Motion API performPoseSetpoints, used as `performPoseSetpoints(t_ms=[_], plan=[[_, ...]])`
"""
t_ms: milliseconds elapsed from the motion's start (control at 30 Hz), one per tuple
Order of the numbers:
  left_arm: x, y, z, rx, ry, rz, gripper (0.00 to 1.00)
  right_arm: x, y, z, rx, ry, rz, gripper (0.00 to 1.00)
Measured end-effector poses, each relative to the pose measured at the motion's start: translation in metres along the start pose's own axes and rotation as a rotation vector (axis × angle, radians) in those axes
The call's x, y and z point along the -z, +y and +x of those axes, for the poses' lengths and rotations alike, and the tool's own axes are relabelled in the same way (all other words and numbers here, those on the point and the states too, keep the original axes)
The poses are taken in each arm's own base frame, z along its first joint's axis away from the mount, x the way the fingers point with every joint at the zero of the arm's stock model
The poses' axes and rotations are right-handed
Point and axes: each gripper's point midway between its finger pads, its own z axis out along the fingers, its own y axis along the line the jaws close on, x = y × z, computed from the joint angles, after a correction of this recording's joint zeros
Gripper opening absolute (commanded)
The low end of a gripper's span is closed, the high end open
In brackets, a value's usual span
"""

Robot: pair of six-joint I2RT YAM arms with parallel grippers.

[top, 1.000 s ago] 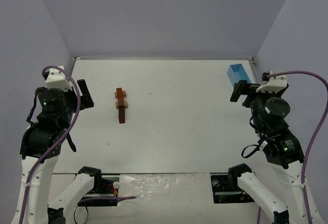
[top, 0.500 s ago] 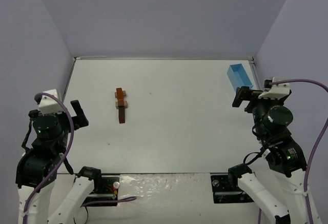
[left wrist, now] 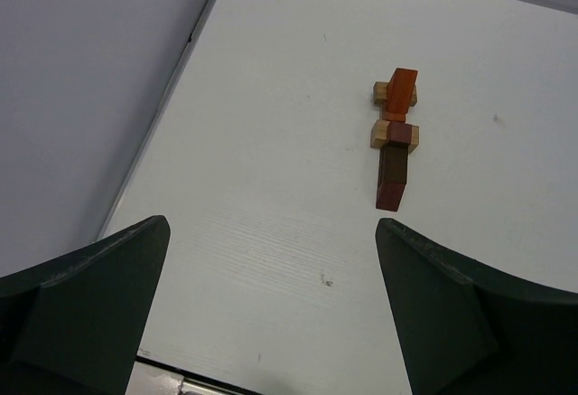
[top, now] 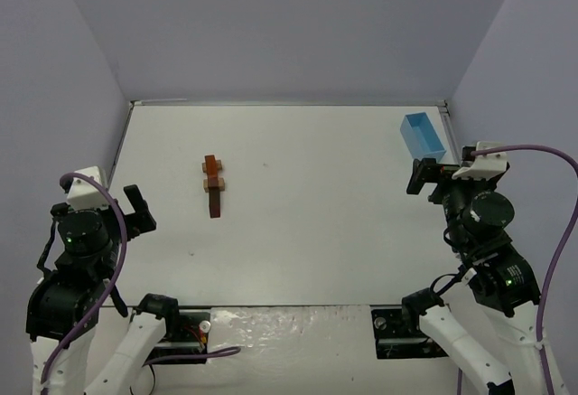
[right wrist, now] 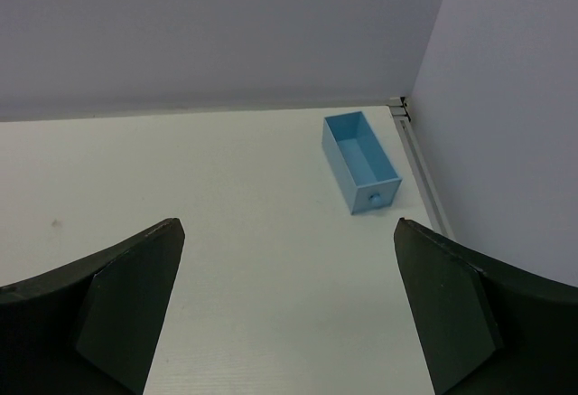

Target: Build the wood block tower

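The wood block tower (top: 213,185) is a narrow stack of dark brown, reddish-brown, tan and orange wood blocks on the white table, left of centre. In the left wrist view the tower (left wrist: 396,137) lies well ahead and to the right of my open left gripper (left wrist: 271,228). Seen from above, the left gripper (top: 137,211) hangs near the left wall, far from the blocks, with nothing in it. My right gripper (top: 424,176) is open and empty at the right side; in its wrist view the right gripper (right wrist: 287,228) spans bare table.
A light blue rectangular box (top: 423,135), open on top, sits at the far right corner by the wall; the box (right wrist: 361,162) is ahead and to the right of the right gripper. Grey walls enclose the table (top: 316,232) on three sides.
The left arm has drawn back toward the near edge and lowered beside the left wall. The right arm has pulled back slightly. Both grippers stayed open; the blocks have not moved.
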Motion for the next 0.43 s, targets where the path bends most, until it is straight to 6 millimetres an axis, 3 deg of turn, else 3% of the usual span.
performPoseSetpoints(t_ms=[433], plan=[[-0.0070,-0.0034,0.0072,-0.005,0.047,-0.003,0.97,-0.0035,0.0032,0.0031,0.007,0.014,-0.006,1.00]])
